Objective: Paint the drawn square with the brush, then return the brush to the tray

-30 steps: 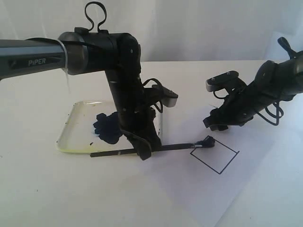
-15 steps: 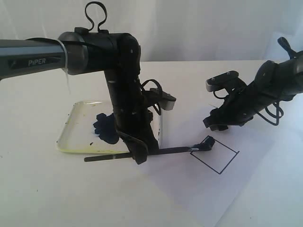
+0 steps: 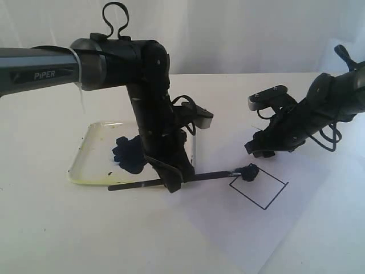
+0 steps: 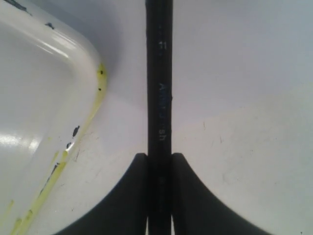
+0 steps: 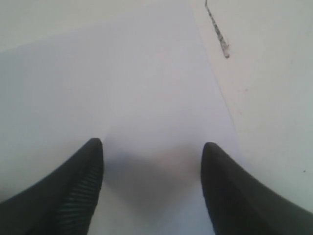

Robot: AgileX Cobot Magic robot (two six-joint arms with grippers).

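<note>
My left gripper (image 3: 171,182) is shut on the brush (image 3: 205,176), a thin black stick lying nearly flat, and in the left wrist view the fingers clamp its handle (image 4: 159,98) from both sides. The brush's dark tip (image 3: 248,172) rests on the far corner of the drawn square (image 3: 260,189); the rest of the interior is white. Behind my left arm lies the tray (image 3: 80,164), with a blue-black paint blotch (image 3: 127,153). My right gripper (image 3: 258,150) hovers open just behind the square, with nothing between its fingers (image 5: 93,161).
The square is drawn on a white paper sheet (image 3: 228,234) on the white table. The tray's yellow-stained rim (image 4: 96,96) runs close beside the brush handle. A thin dark streak (image 5: 218,30) marks the table just off the paper's edge (image 5: 210,83).
The left gripper drew the brush back to the left, then pushed it right again. The right arm has not moved.
</note>
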